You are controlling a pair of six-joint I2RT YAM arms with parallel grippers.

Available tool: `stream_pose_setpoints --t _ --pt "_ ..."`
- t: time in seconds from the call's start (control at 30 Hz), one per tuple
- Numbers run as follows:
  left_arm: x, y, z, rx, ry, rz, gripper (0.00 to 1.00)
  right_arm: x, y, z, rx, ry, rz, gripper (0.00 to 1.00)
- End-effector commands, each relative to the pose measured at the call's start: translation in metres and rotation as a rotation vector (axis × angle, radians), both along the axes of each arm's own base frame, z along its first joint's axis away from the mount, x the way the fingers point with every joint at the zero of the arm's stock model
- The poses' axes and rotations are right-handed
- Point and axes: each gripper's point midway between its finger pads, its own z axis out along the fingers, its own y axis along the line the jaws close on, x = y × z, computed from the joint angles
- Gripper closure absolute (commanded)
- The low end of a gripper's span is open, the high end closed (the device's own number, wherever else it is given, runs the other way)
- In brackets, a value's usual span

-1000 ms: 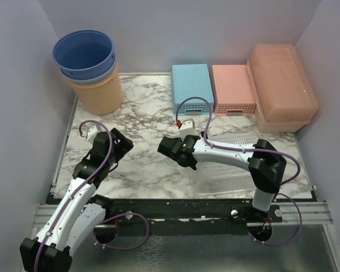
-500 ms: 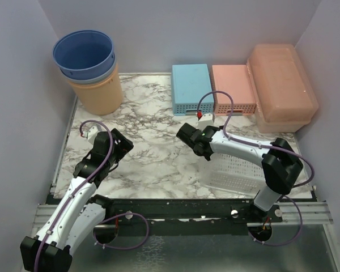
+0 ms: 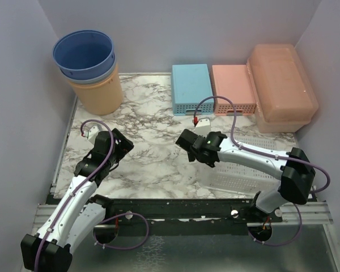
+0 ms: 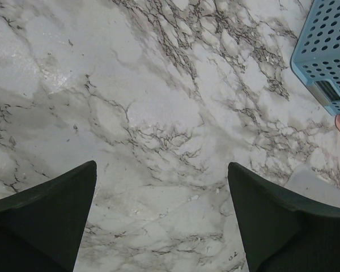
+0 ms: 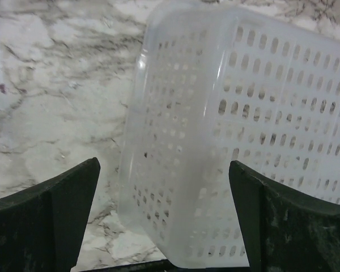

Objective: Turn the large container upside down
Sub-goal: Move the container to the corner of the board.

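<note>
The large container [image 3: 280,79], a peach-orange lidded box, stands upright at the back right corner, against the wall; no gripper touches it. My right gripper [image 3: 187,140] is open at mid-table, well in front and left of it. In the right wrist view its fingers [image 5: 62,204] straddle the rounded corner of a white perforated basket [image 5: 215,141] without closing on it. That basket [image 3: 243,170] lies under the right arm. My left gripper [image 3: 122,144] is open and empty over bare marble [image 4: 158,113].
A pink perforated basket [image 3: 232,88] and a blue one [image 3: 191,88] sit side by side left of the large container. Stacked blue and orange buckets [image 3: 90,68] stand at the back left. Walls close in on three sides.
My right gripper moved right, and the white basket under the arm shifted and now sits skewed. The left arm has not moved.
</note>
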Motion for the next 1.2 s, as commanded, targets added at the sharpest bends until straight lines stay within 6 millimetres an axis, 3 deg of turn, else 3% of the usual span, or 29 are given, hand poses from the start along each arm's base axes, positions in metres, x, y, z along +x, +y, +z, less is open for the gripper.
stream_pose_setpoints --t 0.0,0.27,0.57,0.7,0.9,1.03,1.17 --pt "0.002 0.001 -0.001 0.004 -0.007 0.002 0.01 -0.031 -0.04 -0.018 -0.143 0.076 -0.147 0.0" --pt "0.003 -0.001 -0.004 0.001 0.0 -0.007 0.01 -0.047 -0.089 -0.016 -0.27 0.027 -0.247 0.0" --pt "0.001 -0.003 -0.003 -0.019 -0.006 -0.008 0.01 -0.047 -0.105 -0.01 -0.224 0.002 -0.257 0.0" --pt "0.002 -0.008 0.0 -0.032 -0.013 -0.035 0.01 -0.053 -0.125 -0.012 -0.195 0.022 -0.346 0.0" --pt "0.013 -0.049 0.024 -0.139 -0.101 -0.244 0.01 -0.054 -0.139 -0.002 -0.153 -0.015 -0.426 0.0" --pt "0.015 -0.087 0.038 -0.242 -0.137 -0.403 0.01 -0.046 -0.128 0.014 -0.076 -0.035 -0.383 0.0" --pt "0.009 -0.124 0.036 -0.234 -0.14 -0.485 0.02 -0.037 -0.111 0.04 0.105 -0.103 -0.357 0.0"
